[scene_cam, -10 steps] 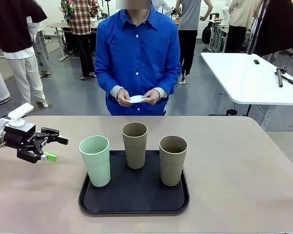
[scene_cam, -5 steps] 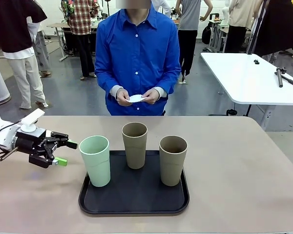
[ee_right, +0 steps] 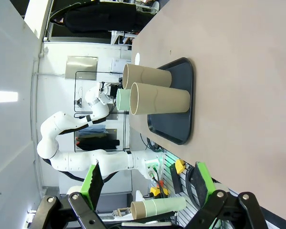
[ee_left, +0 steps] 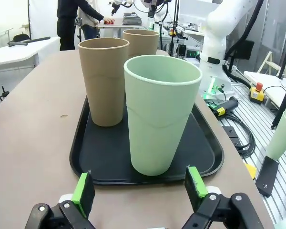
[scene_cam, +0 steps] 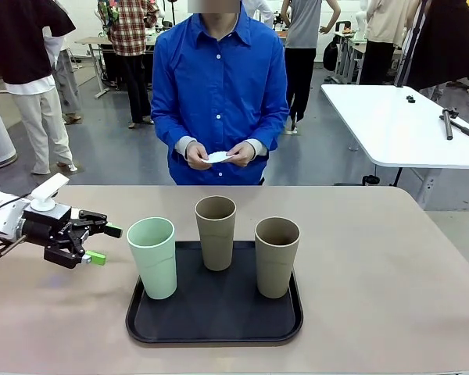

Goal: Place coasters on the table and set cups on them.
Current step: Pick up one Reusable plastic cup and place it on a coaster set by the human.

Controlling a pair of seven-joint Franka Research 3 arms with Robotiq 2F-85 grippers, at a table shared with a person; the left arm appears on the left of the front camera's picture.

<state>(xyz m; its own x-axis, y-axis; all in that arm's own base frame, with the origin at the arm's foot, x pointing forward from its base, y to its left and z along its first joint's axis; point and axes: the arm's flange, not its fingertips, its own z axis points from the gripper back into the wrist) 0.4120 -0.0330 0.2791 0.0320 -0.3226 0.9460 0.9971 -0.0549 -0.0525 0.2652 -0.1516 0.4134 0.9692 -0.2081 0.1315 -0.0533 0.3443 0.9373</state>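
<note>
**Left black fingers [scene_cam: 105,244] slid closer to the tall pale green cup [scene_cam: 152,262]**

They stand wide apart beside it. Three cups sit on one black tray [scene_cam: 215,334] on the tan bench [scene_cam: 391,273]: one green, two tall brown cups [scene_cam: 216,234] [scene_cam: 277,258]. Right fingers [ee_right: 148,180] are apart too. The person holds white paper coasters [scene_cam: 219,158]; how many, I cannot tell.

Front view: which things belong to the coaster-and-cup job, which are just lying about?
Job: green cup, brown cups, white coasters in the person's hands, tan table.
Lying about: black tray under the cups, white table, black tools on it.
</note>
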